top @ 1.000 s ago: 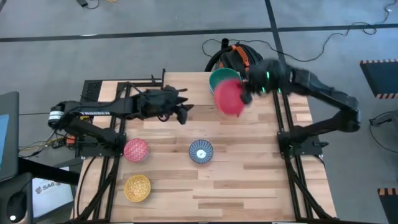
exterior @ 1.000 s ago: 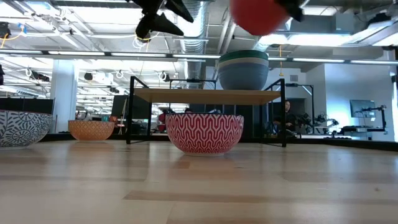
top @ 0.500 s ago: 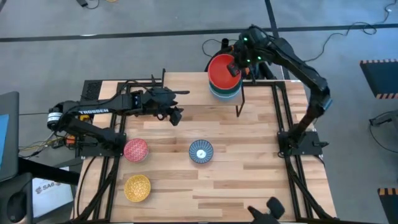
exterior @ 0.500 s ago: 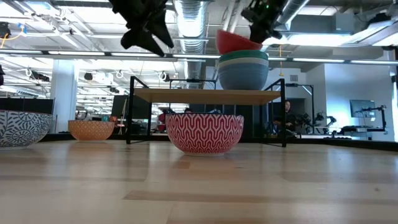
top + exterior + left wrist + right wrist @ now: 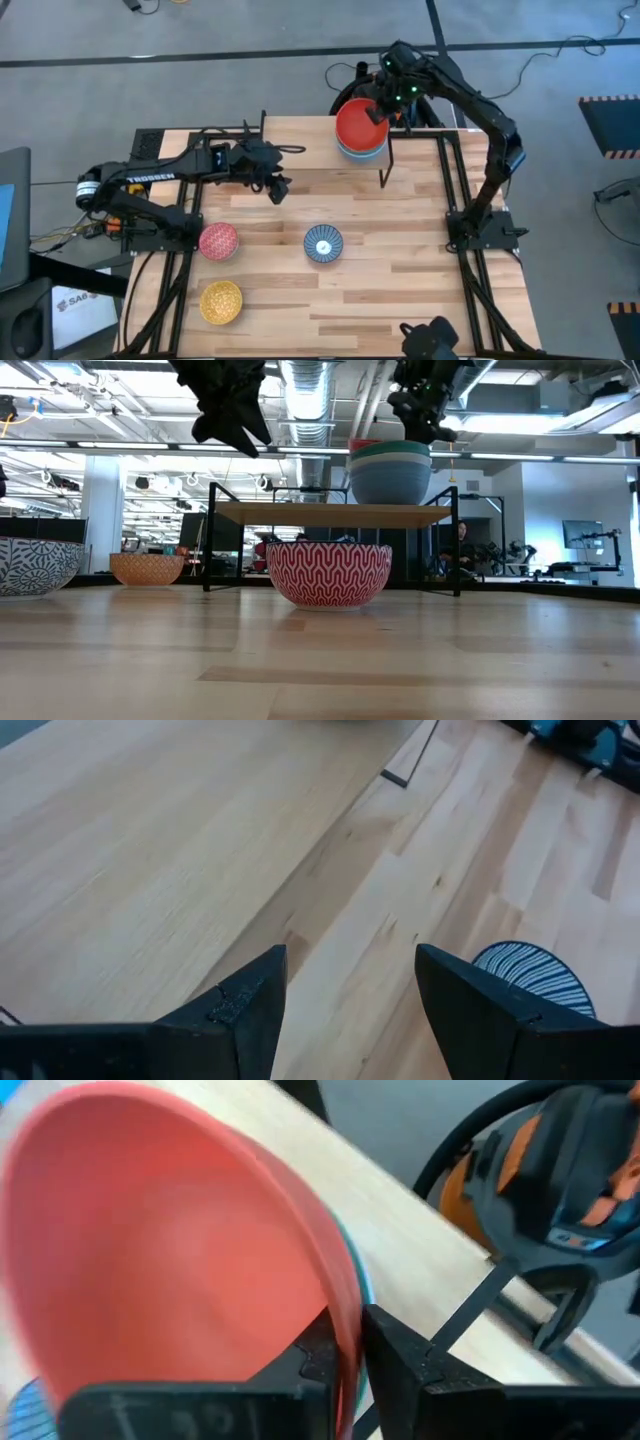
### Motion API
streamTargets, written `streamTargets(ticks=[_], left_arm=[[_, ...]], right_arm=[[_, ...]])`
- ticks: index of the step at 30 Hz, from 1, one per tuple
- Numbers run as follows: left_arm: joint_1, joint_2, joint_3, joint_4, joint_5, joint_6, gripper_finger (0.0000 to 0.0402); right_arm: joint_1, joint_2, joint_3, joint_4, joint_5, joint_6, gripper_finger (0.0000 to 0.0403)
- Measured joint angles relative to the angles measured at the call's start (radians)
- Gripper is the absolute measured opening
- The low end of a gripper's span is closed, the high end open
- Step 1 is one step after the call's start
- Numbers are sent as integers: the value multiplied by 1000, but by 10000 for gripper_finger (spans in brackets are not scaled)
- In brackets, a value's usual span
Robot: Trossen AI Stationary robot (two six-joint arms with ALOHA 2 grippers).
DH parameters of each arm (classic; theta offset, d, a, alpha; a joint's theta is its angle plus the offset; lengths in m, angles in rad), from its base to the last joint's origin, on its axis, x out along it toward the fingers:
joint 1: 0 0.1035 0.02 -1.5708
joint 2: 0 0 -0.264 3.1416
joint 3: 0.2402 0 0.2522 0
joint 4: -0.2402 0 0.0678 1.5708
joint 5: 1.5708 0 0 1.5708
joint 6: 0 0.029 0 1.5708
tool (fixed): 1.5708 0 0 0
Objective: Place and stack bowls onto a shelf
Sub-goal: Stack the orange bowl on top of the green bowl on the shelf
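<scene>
My right gripper (image 5: 383, 105) is over the shelf's right end, shut on the red bowl (image 5: 358, 124). That bowl sits nested on top of a stack of green and blue bowls (image 5: 390, 472) on the shelf (image 5: 335, 513); only its rim (image 5: 364, 443) shows in the low view. My left gripper (image 5: 277, 187) hangs open above the shelf's near edge and touches nothing. The pink patterned bowl (image 5: 219, 241), the yellow bowl (image 5: 221, 302) and the blue-white patterned bowl (image 5: 323, 243) stand on the tabletop. My right gripper pinches the red bowl's rim (image 5: 343, 1302) on the side toward the table's far right, one finger (image 5: 318, 1355) inside the bowl and one (image 5: 402, 1352) outside. The fingers come from above, slanting down. The bowl sits in the stack, roughly upright.
The shelf's black legs (image 5: 386, 168) stand along the far part of the table. The shelf's left and middle (image 5: 270, 512) hold no bowls. Bare tabletop (image 5: 410, 270) lies right of the three loose bowls. A black and orange object (image 5: 375, 88) sits behind the far edge.
My right gripper has carried the red bowl from above the table toward the far edge, then down into the stack on the shelf; the bowl turned from steeply tilted to nearly level. My left gripper has drifted a little toward the table's left and lower.
</scene>
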Motion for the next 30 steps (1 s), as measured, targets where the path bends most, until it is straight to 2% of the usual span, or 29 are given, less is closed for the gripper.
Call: streamTargets(ticks=[5,12,16,20,25,30], left_arm=[[52,0,0,-18,74,8,206],[93,-3,0,-82,95,11,206],[108,-30,0,-106,115,27,206],[121,-69,0,-94,108,49,206],[129,-98,0,-94,60,31,206],[78,-105,0,-95,40,-19,206]], right_arm=[[-17,-1,35,-32,-41,3,112],[-51,-2,119,1,-56,12,150],[-61,-2,127,62,-87,20,152],[-47,-2,115,150,-113,-40,147],[-29,0,75,194,-139,-42,142],[-33,-2,33,205,-178,-36,138]])
